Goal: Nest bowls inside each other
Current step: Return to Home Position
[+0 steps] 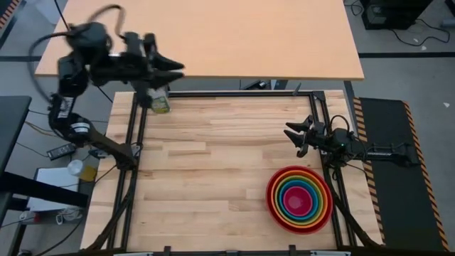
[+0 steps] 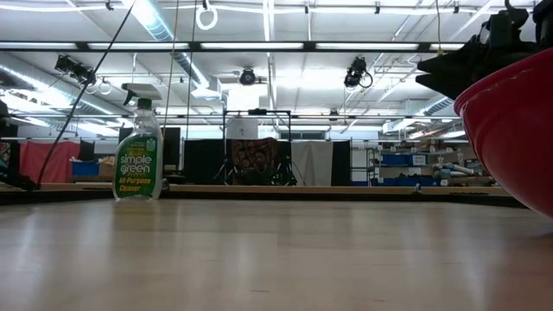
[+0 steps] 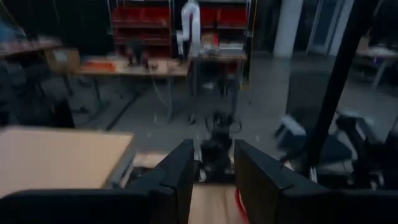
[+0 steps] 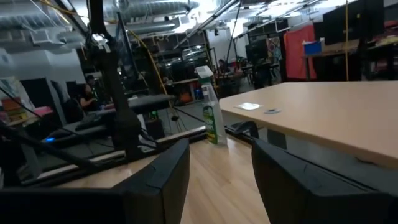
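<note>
The bowls (image 1: 299, 199) sit nested in one stack at the table's near right: red outermost, then orange, lime green, blue and pink in the middle. The low view shows only the red bowl's wall (image 2: 510, 121), resting on the table. My right gripper (image 1: 293, 139) hovers open by the right edge, just beyond the stack, with nothing between its fingers (image 4: 221, 146). My left gripper (image 1: 176, 70) is held high over the table's far left corner, pointing level toward the right. It is open and empty (image 3: 214, 152).
A green spray bottle (image 1: 161, 99) stands upright at the far left of the table (image 2: 138, 155), beneath my left arm. A black frame rail (image 1: 234, 94) runs along the far edge. A second tabletop (image 1: 213, 35) lies beyond. The table's middle and near left show bare wood.
</note>
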`<state>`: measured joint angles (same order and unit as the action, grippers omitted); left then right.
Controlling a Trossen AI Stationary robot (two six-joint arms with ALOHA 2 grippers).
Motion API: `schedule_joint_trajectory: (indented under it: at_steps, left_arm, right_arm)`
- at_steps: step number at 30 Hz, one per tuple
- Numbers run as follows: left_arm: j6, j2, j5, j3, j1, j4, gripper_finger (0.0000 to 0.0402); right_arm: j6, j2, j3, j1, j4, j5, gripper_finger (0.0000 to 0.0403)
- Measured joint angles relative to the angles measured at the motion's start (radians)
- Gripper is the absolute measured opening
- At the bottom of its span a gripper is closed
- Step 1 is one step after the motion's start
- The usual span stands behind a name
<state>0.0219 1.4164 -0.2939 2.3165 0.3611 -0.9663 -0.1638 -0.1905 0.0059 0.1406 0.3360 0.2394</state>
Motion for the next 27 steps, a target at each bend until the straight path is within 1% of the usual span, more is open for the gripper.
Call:
schedule_joint_trajectory:
  at_steps: [1,2,5,7,9,11,13,14,16,19,22,25,27]
  left_arm:
    - [0.011,-0.015,0.0,0.0,0.001,0.0,0.0116]
    - [0.039,-0.031,0.001,0.0,0.009,-0.045,0.0116]
    - [0.107,-0.08,0.004,0.0,0.071,-0.262,0.0116]
    - [0.126,-0.101,-0.008,0.0,0.111,-0.362,0.0116]
    - [0.143,-0.116,-0.019,-0.001,0.137,-0.407,0.0116]
    - [0.157,-0.126,-0.04,-0.003,0.148,-0.412,0.0116]
    - [0.166,-0.149,-0.072,-0.055,0.148,-0.396,0.0116]
    - [0.171,-0.17,-0.079,-0.108,0.148,-0.378,0.0116]
    - [0.169,-0.235,-0.081,-0.266,0.148,-0.3,0.0116]
    - [0.112,-0.371,-0.089,-0.589,0.149,-0.115,0.0116]
    - [-0.009,-0.531,-0.116,-0.924,0.148,0.154,0.0116]
    - [-0.167,-0.681,-0.116,-1.227,0.148,0.46,0.0116]
    - [-0.284,-0.767,-0.102,-1.405,0.148,0.654,0.0116]
  right_arm:
    - [0.0,0.0,0.0,0.0,0.0,0.0,0.018]
    - [0.001,0.0,0.0,0.0,0.0,0.0,0.018]
    - [0.001,0.0,0.0,0.0,0.0,-0.001,0.018]
    - [0.001,0.0,0.0,0.0,0.001,-0.001,0.018]
    - [0.002,0.0,0.0,0.0,0.0,-0.001,0.018]
    - [0.001,0.0,0.0,0.0,0.001,-0.001,0.018]
    - [0.002,0.0,0.0,0.0,0.001,-0.001,0.018]
    - [0.002,0.0,0.0,0.0,0.0,-0.001,0.018]
    - [0.002,0.0,0.0,0.0,0.0,-0.001,0.018]
    - [0.002,0.0,0.0,0.0,0.0,-0.001,0.018]
    - [0.002,0.0,0.0,0.0,0.0,-0.002,0.018]
    - [0.002,0.0,0.0,0.0,0.0,-0.002,0.018]
    - [0.002,0.0,0.0,0.0,0.0,-0.002,0.018]
